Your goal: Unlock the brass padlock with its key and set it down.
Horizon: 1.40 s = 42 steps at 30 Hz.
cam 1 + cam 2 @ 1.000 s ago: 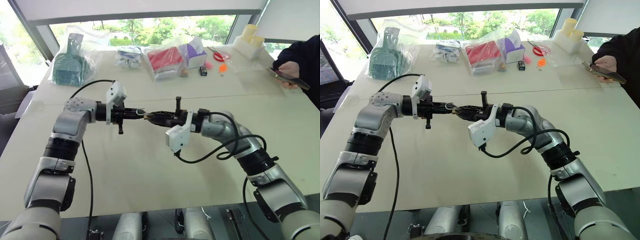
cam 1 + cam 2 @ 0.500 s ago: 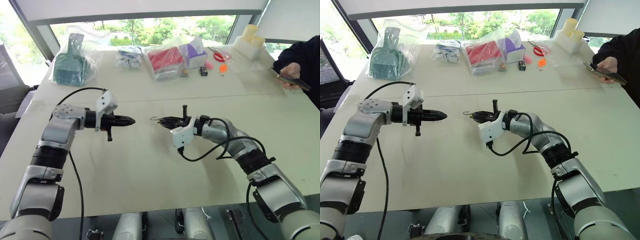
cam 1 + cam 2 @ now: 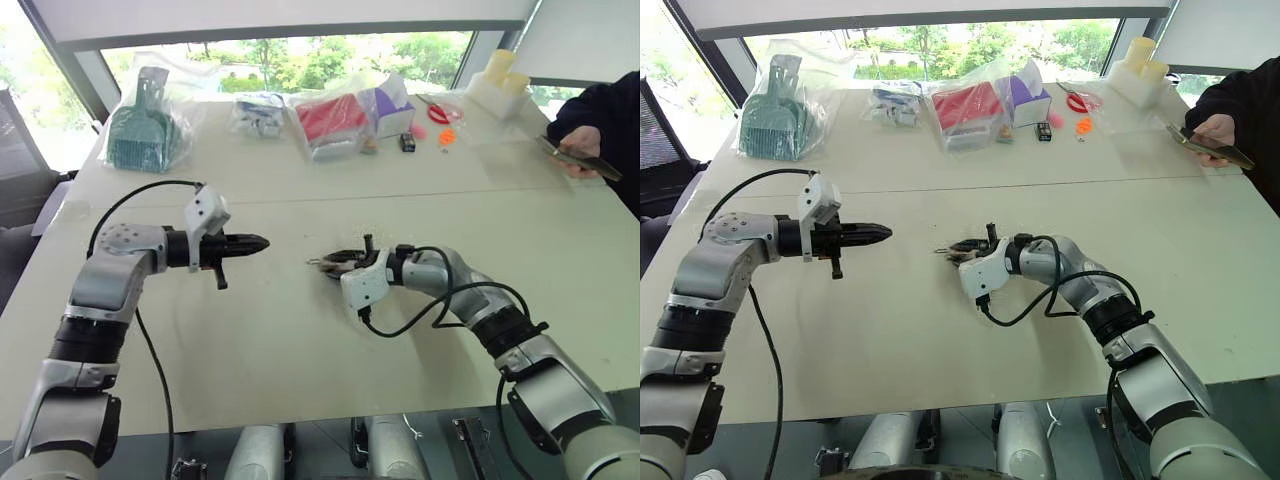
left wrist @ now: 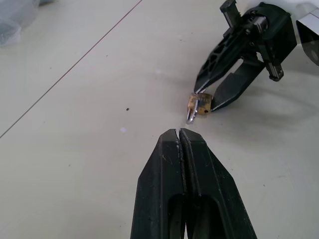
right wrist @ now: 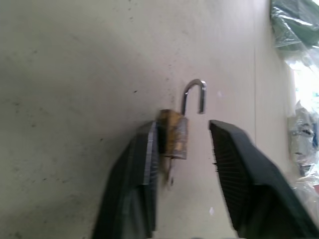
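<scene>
The brass padlock (image 5: 173, 133) lies on the white table (image 3: 270, 340) near its middle, its silvery shackle (image 5: 194, 94) swung open with one end free. My right gripper (image 5: 184, 128) rests low over the padlock and is open. One finger (image 5: 144, 164) touches the brass body and the other stands apart. A thin sliver at the body's near end looks like the key (image 5: 169, 175), too small to be sure. My left gripper (image 3: 258, 242) is shut with nothing in it, level above the table, a hand's width left of the padlock (image 4: 198, 105).
Along the far edge lie a bagged green item (image 3: 145, 125), a red package (image 3: 330, 118), red scissors (image 3: 437, 108) and small trinkets. A person in a dark sleeve (image 3: 600, 110) holds a phone at the right edge.
The grippers were joined in mid-air on the padlock. The left one drew back to the left. The right one sank to the table and opened, letting go of the padlock.
</scene>
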Each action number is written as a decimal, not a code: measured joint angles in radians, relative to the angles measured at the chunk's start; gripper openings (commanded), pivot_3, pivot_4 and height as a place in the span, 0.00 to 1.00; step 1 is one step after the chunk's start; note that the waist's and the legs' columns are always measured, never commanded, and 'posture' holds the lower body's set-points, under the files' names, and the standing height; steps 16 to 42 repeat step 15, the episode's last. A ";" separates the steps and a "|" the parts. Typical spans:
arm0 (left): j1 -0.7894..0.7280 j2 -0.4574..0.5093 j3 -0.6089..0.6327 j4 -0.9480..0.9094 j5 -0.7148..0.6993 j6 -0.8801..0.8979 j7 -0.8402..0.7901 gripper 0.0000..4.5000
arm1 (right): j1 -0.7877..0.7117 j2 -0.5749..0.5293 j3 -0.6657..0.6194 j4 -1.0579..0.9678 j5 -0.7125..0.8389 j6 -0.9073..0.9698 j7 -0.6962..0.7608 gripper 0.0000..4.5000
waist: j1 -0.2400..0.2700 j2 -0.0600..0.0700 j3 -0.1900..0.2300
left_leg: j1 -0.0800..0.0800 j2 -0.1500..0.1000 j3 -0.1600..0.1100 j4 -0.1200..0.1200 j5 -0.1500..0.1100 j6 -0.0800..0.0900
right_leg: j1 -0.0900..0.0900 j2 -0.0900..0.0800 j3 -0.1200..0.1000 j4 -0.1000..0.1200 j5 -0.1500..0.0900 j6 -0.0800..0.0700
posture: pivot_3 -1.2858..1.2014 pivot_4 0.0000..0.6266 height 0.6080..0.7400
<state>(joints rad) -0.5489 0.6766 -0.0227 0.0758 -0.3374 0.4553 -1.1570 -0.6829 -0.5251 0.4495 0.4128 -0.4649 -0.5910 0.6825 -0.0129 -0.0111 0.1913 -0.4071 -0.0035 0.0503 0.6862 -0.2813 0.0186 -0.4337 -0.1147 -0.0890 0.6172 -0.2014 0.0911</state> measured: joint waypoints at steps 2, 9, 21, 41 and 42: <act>0.006 0.000 0.000 -0.018 -0.007 0.014 0.008 0.00 | 0.001 -0.007 -0.009 -0.025 0.011 0.010 0.007 0.88 | 0.000 0.000 0.000 | 0.000 0.000 0.000 0.000 0.000 0.000 | 0.000 0.000 0.000 0.000 0.000 0.000 | 0.52 0.24 1.00; 0.083 0.032 0.019 -0.114 -0.062 0.096 0.028 0.00 | 0.156 -0.126 -0.081 -0.274 0.165 0.180 0.156 0.99 | 0.006 0.000 0.000 | 0.000 0.000 0.000 0.000 -0.001 0.002 | 0.001 -0.001 0.000 -0.002 0.000 0.000 | 0.52 0.24 1.00; 0.145 0.059 0.040 -0.197 -0.089 0.127 0.054 0.00 | 0.250 -0.149 -0.202 -0.532 0.436 0.643 0.301 0.99 | 0.003 0.000 0.000 | 0.002 0.000 -0.001 0.000 -0.002 0.003 | 0.002 -0.001 0.000 0.000 0.000 0.000 | 0.52 0.24 1.00; 0.145 0.059 0.040 -0.197 -0.089 0.127 0.054 0.00 | 0.250 -0.149 -0.202 -0.532 0.436 0.643 0.301 0.99 | 0.003 0.000 0.000 | 0.002 0.000 -0.001 0.000 -0.002 0.003 | 0.002 -0.001 0.000 0.000 0.000 0.000 | 0.52 0.24 1.00; 0.145 0.059 0.040 -0.197 -0.089 0.127 0.054 0.00 | 0.250 -0.149 -0.202 -0.532 0.436 0.643 0.301 0.99 | 0.003 0.000 0.000 | 0.002 0.000 -0.001 0.000 -0.002 0.003 | 0.002 -0.001 0.000 0.000 0.000 0.000 | 0.52 0.24 1.00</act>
